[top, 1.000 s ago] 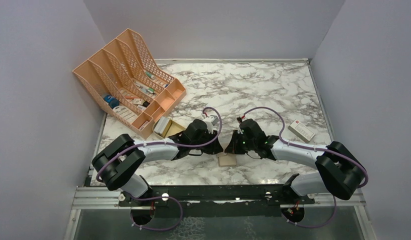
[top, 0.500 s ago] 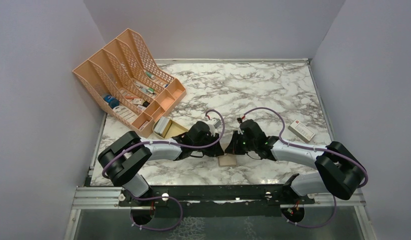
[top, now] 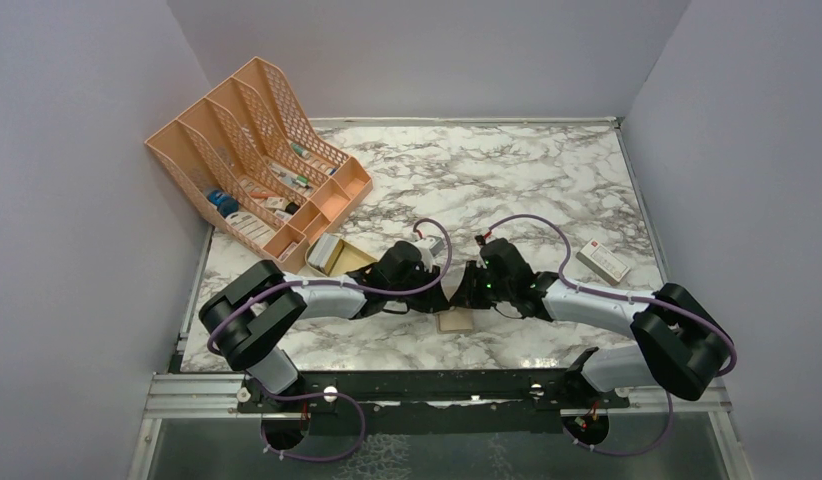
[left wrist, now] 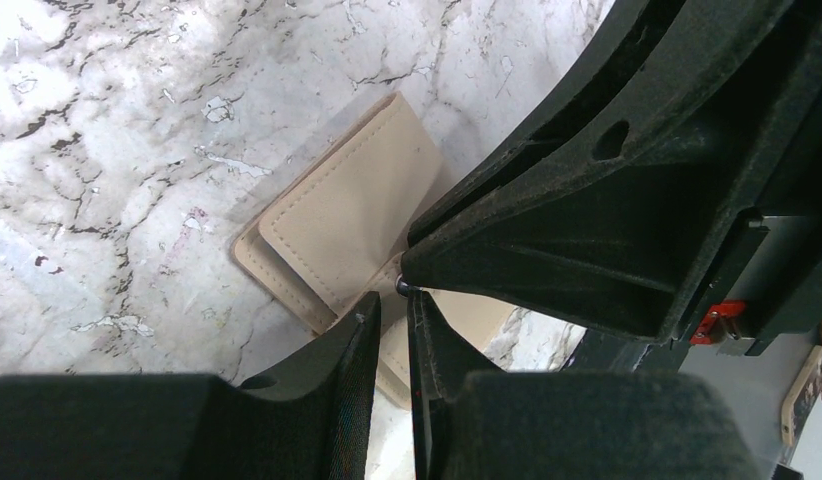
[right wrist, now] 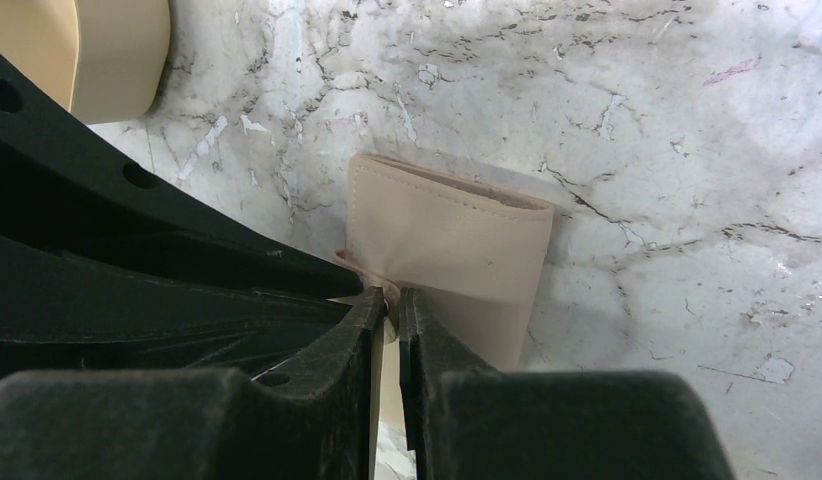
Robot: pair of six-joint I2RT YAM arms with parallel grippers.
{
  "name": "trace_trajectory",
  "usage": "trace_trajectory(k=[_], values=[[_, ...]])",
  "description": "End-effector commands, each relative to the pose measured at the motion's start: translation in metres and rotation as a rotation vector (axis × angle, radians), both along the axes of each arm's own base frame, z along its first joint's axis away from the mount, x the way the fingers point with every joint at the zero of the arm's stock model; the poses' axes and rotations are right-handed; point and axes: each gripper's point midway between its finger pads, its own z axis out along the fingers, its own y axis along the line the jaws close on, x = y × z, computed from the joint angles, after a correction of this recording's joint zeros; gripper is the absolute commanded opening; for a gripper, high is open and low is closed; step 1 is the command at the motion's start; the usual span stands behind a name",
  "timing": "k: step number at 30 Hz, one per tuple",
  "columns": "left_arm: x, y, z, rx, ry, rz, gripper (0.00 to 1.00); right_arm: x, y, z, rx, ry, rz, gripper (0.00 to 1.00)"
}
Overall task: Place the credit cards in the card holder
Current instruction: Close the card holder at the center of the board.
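Card holder [right wrist: 457,255], tan and stitched, lies on the marble table [top: 507,170] with its edge pinched by the right gripper [right wrist: 389,300], while the left gripper [left wrist: 392,318] sits nearly closed over it, grip unclear, with a white red-marked box [top: 602,262] well right and an orange rack [top: 257,160] far left.

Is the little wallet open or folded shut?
Folded, mostly. The card holder shows only stacked tan outer flaps, no inner pockets. The right gripper pinches one edge.
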Motion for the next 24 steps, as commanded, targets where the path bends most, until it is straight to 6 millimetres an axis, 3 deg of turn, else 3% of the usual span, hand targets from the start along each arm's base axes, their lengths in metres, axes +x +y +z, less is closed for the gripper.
trace_trajectory(k=[1,24], values=[[0.001,0.004,-0.011,0.069,-0.004,-0.003,0.2,-0.004,0.005,0.009,0.021,0.015,0.018,0.13],[0.004,0.009,-0.014,0.185,-0.02,0.002,0.19,-0.028,-0.017,-0.027,-0.064,0.113,0.016,0.04]])
